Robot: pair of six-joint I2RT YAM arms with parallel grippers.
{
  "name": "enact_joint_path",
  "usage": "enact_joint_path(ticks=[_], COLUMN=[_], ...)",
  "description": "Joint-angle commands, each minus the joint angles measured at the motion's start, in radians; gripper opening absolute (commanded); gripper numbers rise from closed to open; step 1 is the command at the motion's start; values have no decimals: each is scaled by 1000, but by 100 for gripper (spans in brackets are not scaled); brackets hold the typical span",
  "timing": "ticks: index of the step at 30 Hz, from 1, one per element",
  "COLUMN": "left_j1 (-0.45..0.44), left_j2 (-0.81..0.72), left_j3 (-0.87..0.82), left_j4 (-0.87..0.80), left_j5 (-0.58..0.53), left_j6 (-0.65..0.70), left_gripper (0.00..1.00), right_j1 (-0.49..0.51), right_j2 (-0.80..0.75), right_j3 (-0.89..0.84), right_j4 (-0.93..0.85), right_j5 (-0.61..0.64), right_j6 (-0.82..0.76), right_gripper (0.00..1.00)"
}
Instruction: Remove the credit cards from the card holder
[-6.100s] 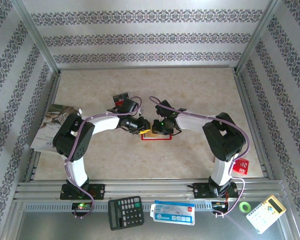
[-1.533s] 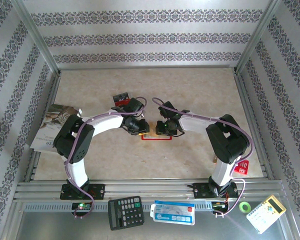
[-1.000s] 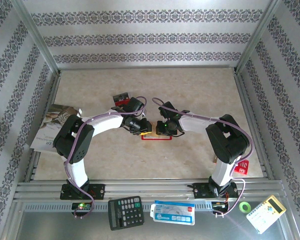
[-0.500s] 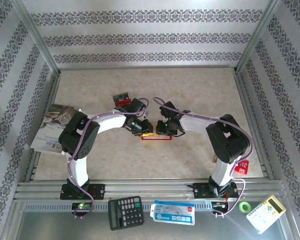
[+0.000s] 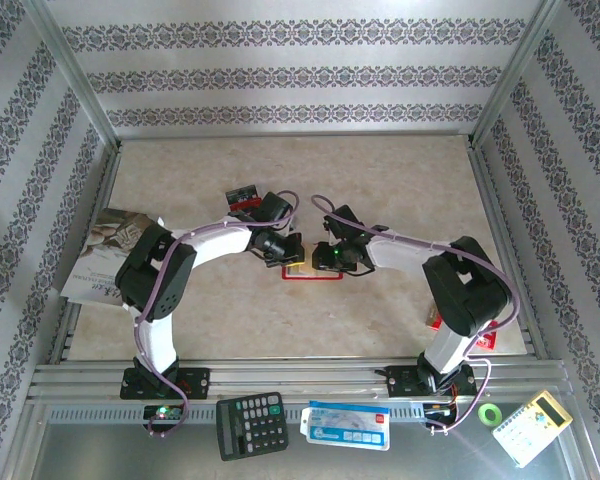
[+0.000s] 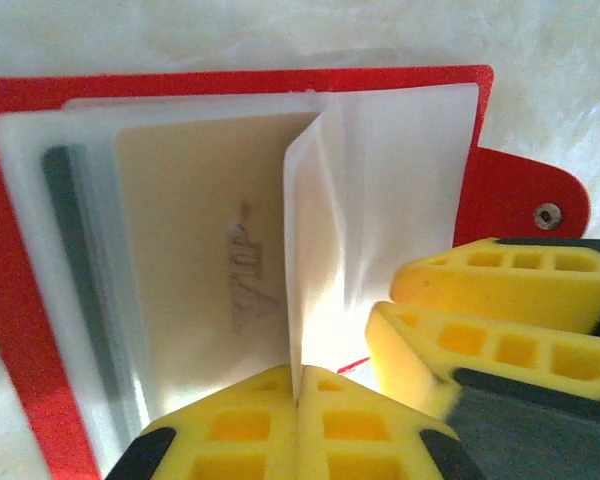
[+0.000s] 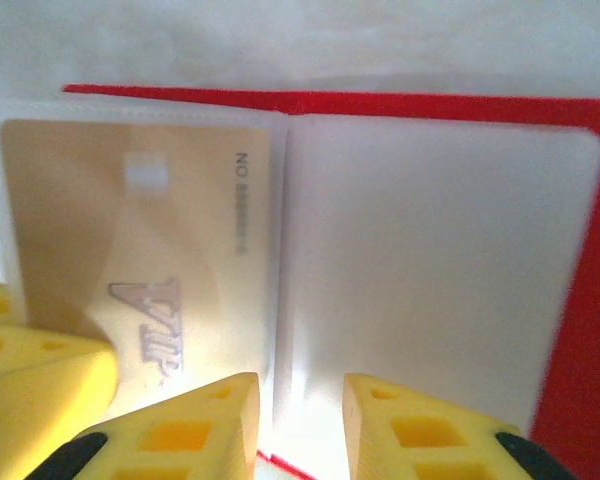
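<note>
- I have the holder (image 5: pixel 313 274) lying open on the table (image 5: pixel 380 180), about mid-table, between the two wrists; both grippers are down at it.
- The left gripper (image 6: pixel 298 388) is clenched; its yellow pads meet on the near edge of one pale leaf (image 6: pixel 315 240), which stands up off the stack with a curve in it.
- In the left wrist view, a tan card (image 6: pixel 195 260) sits in a clear pocket just left of that leaf, marked VIP; a grey card (image 6: pixel 78 265) shows as a dark strip under more pockets, nearer the holder's left edge; neither card is out.
- The right gripper (image 7: pixel 300 392) has its pads apart at the holder's near edge, one on each side of the fold between the pockets; I see nothing clamped between them; I cannot tell whether they press on the holder.
- The pocket on the right half looks blank and pale through the right wrist camera.
- The red tab (image 6: pixel 530 205) with its metal snap lies flat off the holder's right side, just beside the right gripper's fingers.
</note>
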Motion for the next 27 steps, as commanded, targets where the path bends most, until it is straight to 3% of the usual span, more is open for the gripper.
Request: enact_joint_path(ticks=[1, 9, 15, 23, 27], left_j1=[12, 29, 28, 21, 14], left_j2=[-57, -120, -87, -49, -12], left_j3=[-34, -49, -68, -72, -50], left_j4=[-134, -198, -33, 205, 191], left_j5=[-104, -155, 27, 187, 146], left_j6=[68, 110, 32, -93, -108], left_gripper=[0, 0, 28, 41, 47], right_j1=[9, 17, -3, -39, -56], right_j2=[-70, -165, -218, -293, -318], right_j3=[-11, -42, -75, -120, -136], right_j4=[82, 132, 132, 129, 127], right_j5=[-45, -3, 41, 72, 80], right_j6=[1, 26, 43, 54, 58], right_gripper=[31, 32, 32, 32, 32])
